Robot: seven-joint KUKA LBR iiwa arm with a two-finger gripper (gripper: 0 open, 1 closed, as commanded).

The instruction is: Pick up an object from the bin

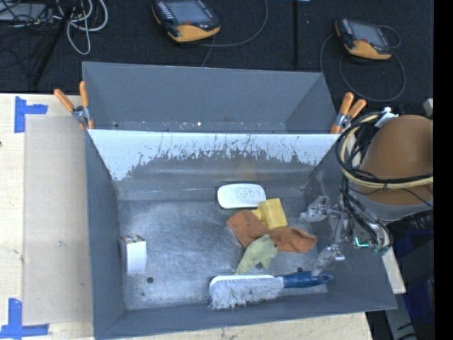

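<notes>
While the arm with its orange cover comes in from the right, the gripper hangs low at the right side of the bin, close to the right wall. Its two metal fingers stand apart from each other, so it's released, and there's nothing between them that I can see.

Close to it is an orange rag. The rag's right end lies just beside the gripper, on its left, and I can't tell if they actually touch. More orange cloth sits further left in the same clump, and honestly I can't tell if it's one rag or two.

The rest of that little heap in the middle-right of the floor:
- a yellow block on top of the orange cloth, toward the back
- a pale green cloth bunched up against the front of the orange stuff
- a white oval thing, looks like a bar of soap, just behind the block and touching the heap

Along the front wall lies a brush with white bristles on the left and a blue handle pointing right. The handle's tip ends up near the gripper, on its front side, with no clear gap between them.

Way over on the left, well apart from everything else, a small white box stands on its own.
</notes>
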